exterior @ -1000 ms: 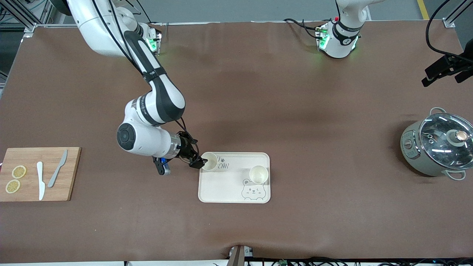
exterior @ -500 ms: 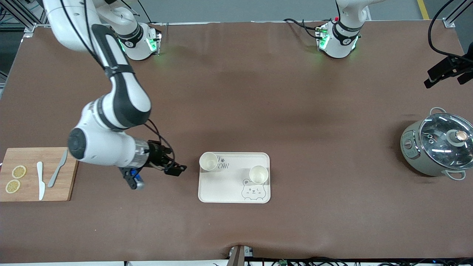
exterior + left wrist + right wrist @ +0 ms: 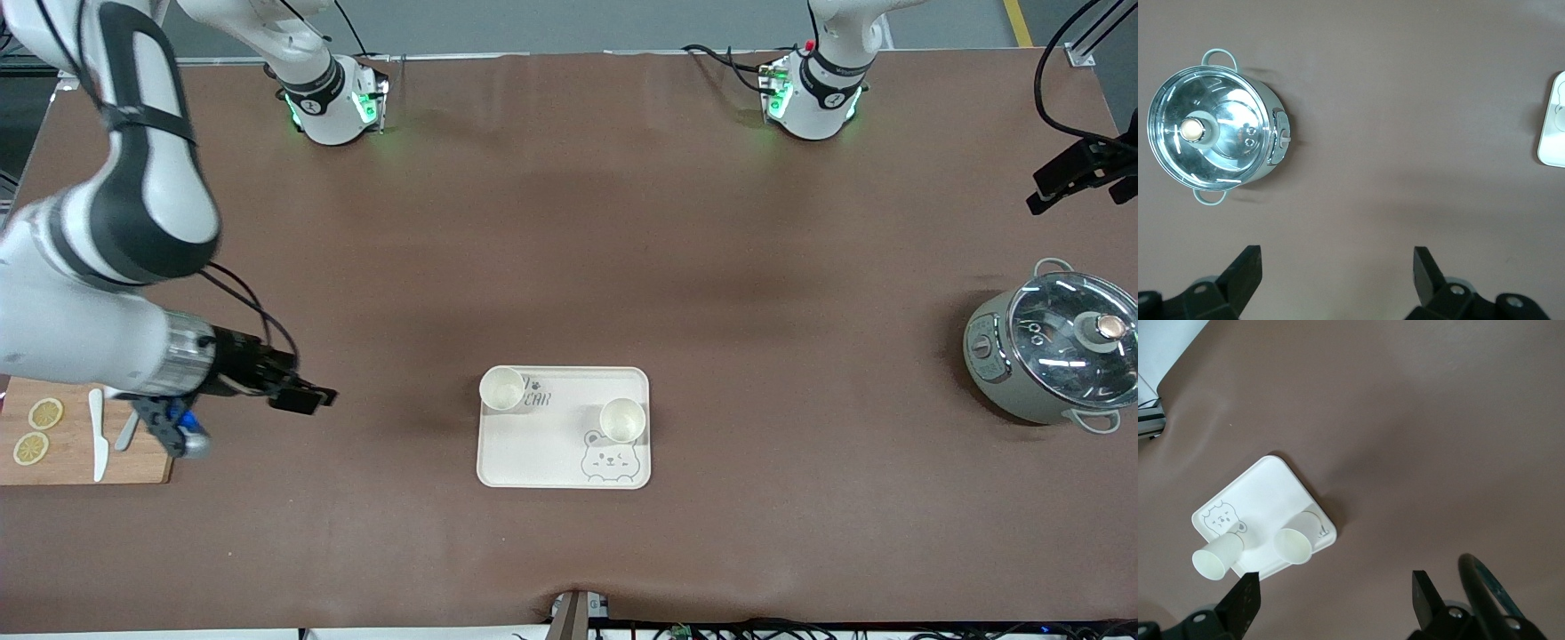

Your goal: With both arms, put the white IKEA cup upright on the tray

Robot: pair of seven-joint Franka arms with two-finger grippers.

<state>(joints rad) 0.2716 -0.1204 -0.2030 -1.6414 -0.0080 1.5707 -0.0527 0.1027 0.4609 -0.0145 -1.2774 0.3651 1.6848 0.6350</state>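
Note:
Two white cups stand upright on the cream bear tray (image 3: 551,449). One cup (image 3: 501,388) is at the tray's corner toward the right arm's end, the other cup (image 3: 621,420) beside the bear drawing. My right gripper (image 3: 305,397) hangs open and empty over bare table between the cutting board and the tray. Its wrist view shows the tray (image 3: 1268,497) with both cups (image 3: 1218,557) (image 3: 1295,547), and the right gripper (image 3: 1335,597) holds nothing. My left gripper (image 3: 1076,182) waits open over the left arm's end of the table; the left gripper (image 3: 1336,267) is empty too.
A grey pot with a glass lid (image 3: 1053,347) sits at the left arm's end, also the pot (image 3: 1215,137) in the left wrist view. A wooden cutting board (image 3: 62,462) with lemon slices (image 3: 44,413) and a white knife (image 3: 98,436) lies at the right arm's end, partly under the right arm.
My right gripper has drawn back from the cup at the tray's corner toward the cutting board. That cup stays upright on the tray. The left arm has barely moved.

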